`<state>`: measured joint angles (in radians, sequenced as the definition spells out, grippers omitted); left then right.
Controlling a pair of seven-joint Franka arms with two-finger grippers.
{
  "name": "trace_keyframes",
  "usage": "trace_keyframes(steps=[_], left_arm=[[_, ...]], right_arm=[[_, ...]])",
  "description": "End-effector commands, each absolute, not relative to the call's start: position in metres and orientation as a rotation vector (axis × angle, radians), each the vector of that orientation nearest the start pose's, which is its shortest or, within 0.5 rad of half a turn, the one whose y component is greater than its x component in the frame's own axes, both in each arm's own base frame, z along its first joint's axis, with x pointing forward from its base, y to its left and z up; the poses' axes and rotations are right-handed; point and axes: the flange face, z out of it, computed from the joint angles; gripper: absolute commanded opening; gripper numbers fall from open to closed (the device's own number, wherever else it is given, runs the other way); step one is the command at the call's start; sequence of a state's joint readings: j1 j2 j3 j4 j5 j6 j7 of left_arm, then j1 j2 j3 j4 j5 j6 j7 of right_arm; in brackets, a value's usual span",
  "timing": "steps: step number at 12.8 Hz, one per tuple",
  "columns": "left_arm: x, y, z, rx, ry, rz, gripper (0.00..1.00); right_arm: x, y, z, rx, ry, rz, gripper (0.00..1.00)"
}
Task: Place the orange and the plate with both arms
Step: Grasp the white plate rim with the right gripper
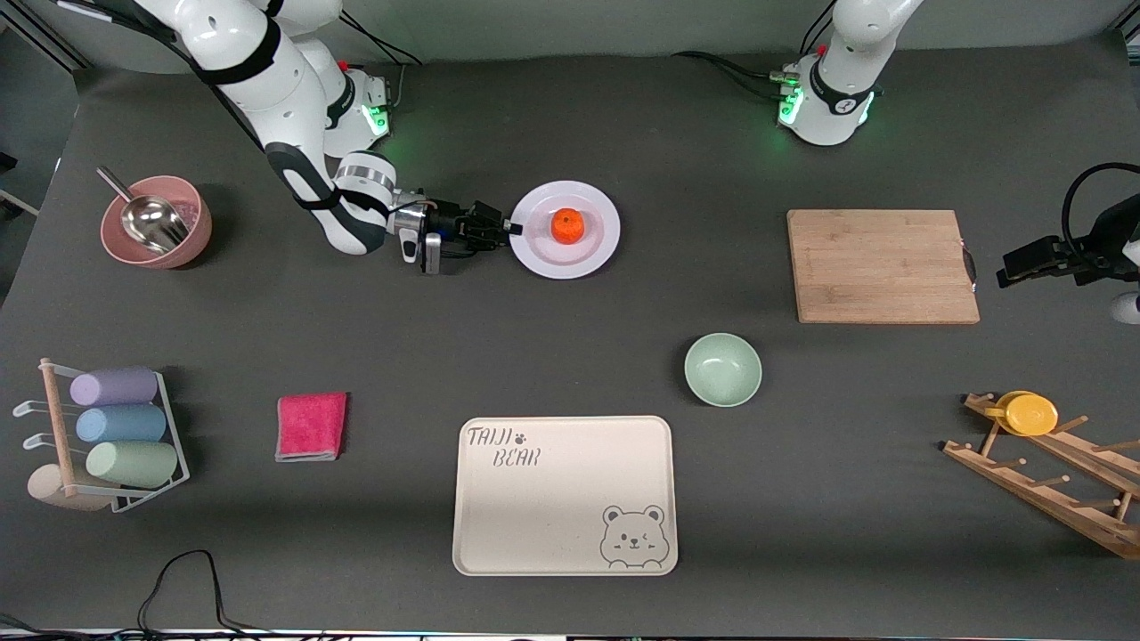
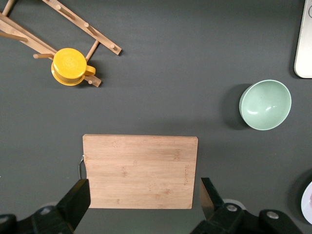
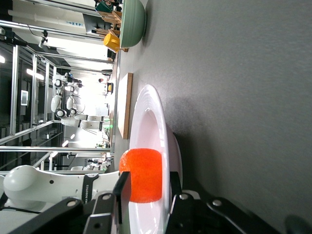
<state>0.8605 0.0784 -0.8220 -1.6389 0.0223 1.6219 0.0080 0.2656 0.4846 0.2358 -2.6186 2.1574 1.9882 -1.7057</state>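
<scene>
Dark tabletop: right end effector (image 1: 512, 228) pinches plate (image 1: 588, 258) rim; orange (image 1: 567, 225) sits just past its fingertips.

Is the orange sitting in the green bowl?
No, the orange sits on the white plate, while the green bowl lies nearer the front camera.

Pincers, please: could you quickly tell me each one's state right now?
Left pincer: open, empty, above the cutting board.
Right pincer: closing on the plate rim; the orange sits on it.

A dark grey cloth (image 1: 570, 356) covers the table; bright ceiling lights (image 3: 34, 73) and metal frames (image 3: 29, 129) fill the lab around it.
</scene>
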Motion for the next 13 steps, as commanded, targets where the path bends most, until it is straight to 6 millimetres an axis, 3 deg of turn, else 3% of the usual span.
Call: trace_keyframes(steps=[1,3,4,8,10,13], left_arm=[[0.563,0.035,0.570,-3.170,-0.024,0.121,1.00],[0.562,0.038,0.572,-3.167,-0.034,0.114,1.00],[0.562,0.038,0.573,-3.164,-0.039,0.111,1.00],[0.562,0.040,0.573,-3.166,-0.037,0.107,1.00],[0.562,0.041,0.573,-3.166,-0.039,0.107,1.00],[0.562,0.040,0.573,-3.166,-0.037,0.107,1.00]], right_arm=[[0.286,0.244,0.067,-1.905,-0.038,-0.189,0.21],[0.286,0.244,0.067,-1.906,-0.044,-0.193,0.03],[0.286,0.244,0.067,-1.904,-0.041,-0.192,0.00],[0.296,0.240,0.073,-1.876,0.017,-0.196,0.00],[0.307,0.243,0.091,-1.829,0.049,-0.195,0.00],[0.332,0.247,0.142,-1.773,0.119,-0.169,0.00]])
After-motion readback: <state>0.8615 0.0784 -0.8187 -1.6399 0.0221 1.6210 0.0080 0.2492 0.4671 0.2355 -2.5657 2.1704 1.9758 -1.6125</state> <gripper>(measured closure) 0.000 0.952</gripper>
